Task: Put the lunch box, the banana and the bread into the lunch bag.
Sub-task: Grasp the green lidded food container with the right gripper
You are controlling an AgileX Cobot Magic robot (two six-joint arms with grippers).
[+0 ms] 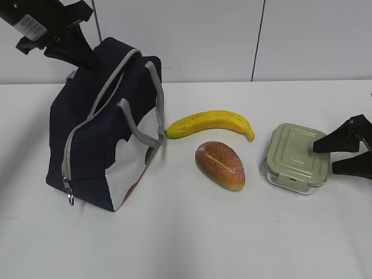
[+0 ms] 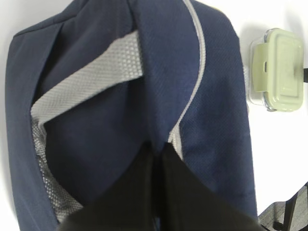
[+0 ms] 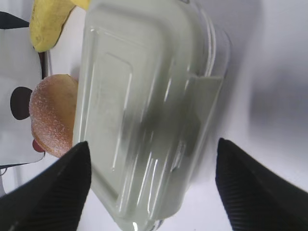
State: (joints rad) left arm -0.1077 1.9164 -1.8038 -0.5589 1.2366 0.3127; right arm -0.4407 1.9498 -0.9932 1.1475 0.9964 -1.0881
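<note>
The navy lunch bag [image 1: 87,151] stands at the left with its zipper open. My left gripper [image 2: 159,147] is shut on the bag's top edge by the grey zipper, also seen at the bag's top in the exterior view [image 1: 81,55]. The banana [image 1: 210,122] and the bread [image 1: 220,165] lie on the table between the bag and the lunch box [image 1: 294,157]. The box's green lid [image 3: 144,106] fills the right wrist view. My right gripper [image 3: 151,144] is open, one finger on each side of the lunch box's near end with a gap on both sides [image 1: 324,159].
The white table [image 1: 192,238] stretches out in front of the objects. A grey strap handle [image 1: 156,110] hangs off the bag's right side, next to the banana's tip. A white wall runs behind the table.
</note>
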